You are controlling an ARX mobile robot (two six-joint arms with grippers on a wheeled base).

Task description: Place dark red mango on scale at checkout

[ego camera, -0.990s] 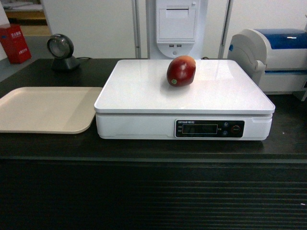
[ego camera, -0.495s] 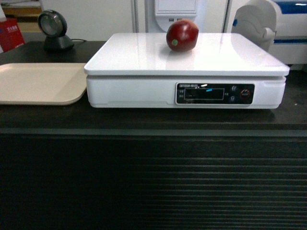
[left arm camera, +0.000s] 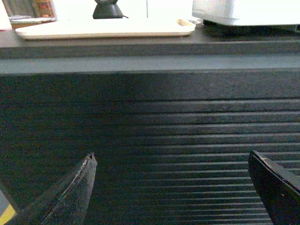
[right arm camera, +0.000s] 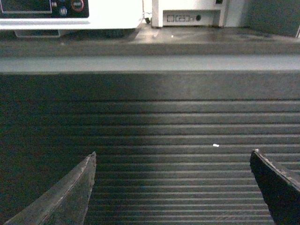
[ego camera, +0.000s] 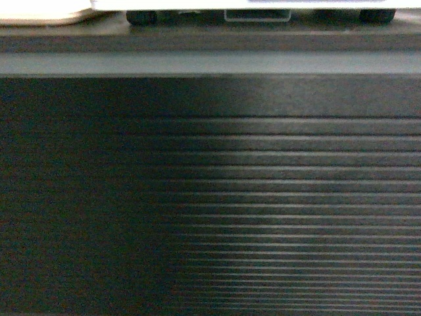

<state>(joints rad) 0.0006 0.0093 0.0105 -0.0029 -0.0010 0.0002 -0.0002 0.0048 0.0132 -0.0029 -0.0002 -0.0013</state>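
Mango sits outside every view; both the left gripper (left arm camera: 171, 187) and right gripper (right arm camera: 172, 187) gape empty before the checkout (ego camera: 263, 197) front, the scale (right arm camera: 70, 14) above them.

No text, number or brand can be read anywhere in these views. The scale (right arm camera: 70, 14) shows a strip of its black front panel with round buttons at the top of the right wrist view, and there may be small markings beside those buttons, but they are too blurred and too cropped to make out. The white printer (right arm camera: 187, 13) beside it shows only ports on its lower face with no legible label, and the ribbed front of the checkout (ego camera: 210, 197) bears no writing
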